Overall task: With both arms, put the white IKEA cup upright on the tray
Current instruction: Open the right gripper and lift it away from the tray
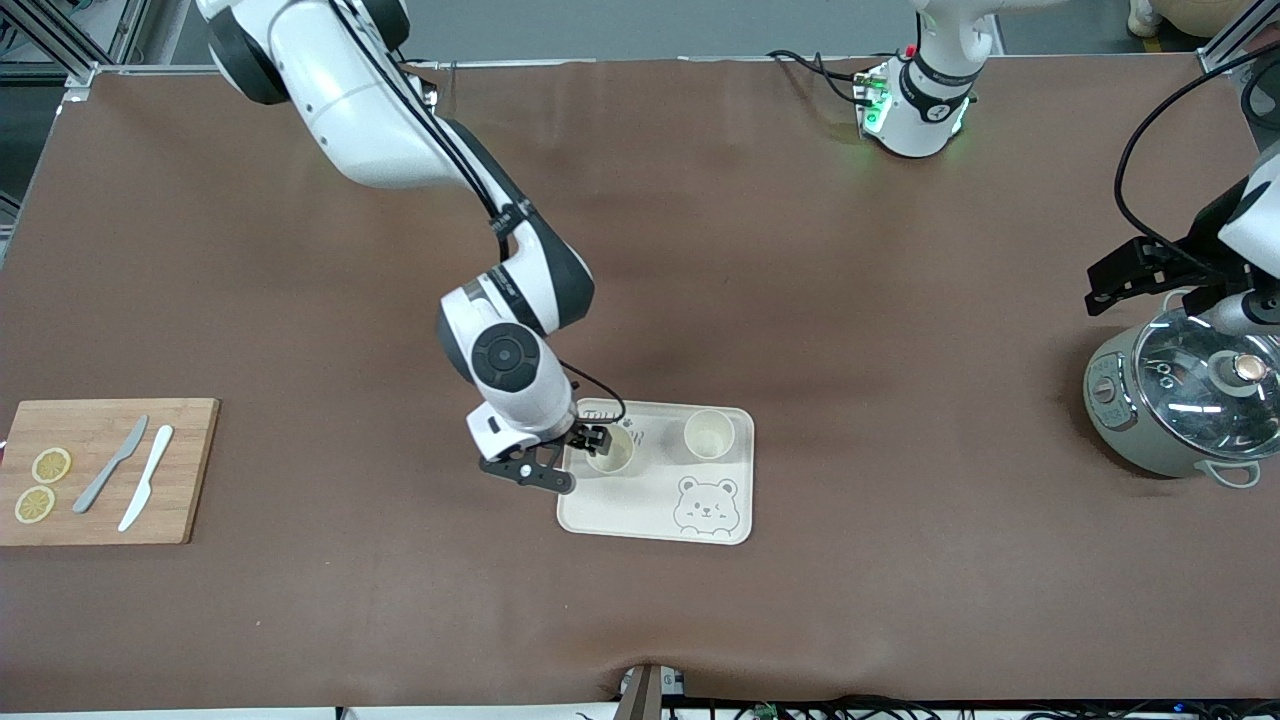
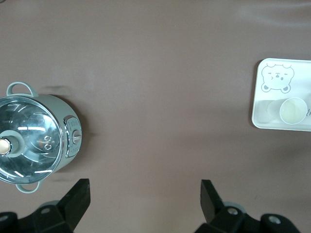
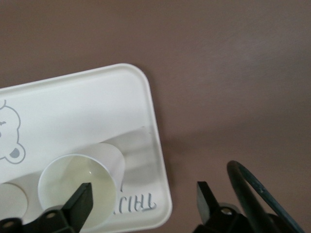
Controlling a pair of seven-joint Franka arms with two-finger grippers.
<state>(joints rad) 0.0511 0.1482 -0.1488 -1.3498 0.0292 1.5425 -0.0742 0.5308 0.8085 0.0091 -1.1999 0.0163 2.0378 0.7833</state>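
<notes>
Two white cups upright on the cream tray, both in the half farther from the front camera. One cup close to the rim on the side toward the right arm's end of the table, the other cup beside it toward the left arm's end, a bare strip of tray between them. Bear drawing on the nearer half, clear of both cups.

Right gripper low over the tray's edge, fingers spread, one finger seen against the first cup's mouth, the other outside the rim over bare mat; contact with the cup hard to judge.

Left gripper waiting above the pot at the left arm's end, fingers spread wide, holding nothing.

Wide brown mat open between tray and pot. Wooden cutting board with two knives and lemon slices well apart, toward the right arm's end
</notes>
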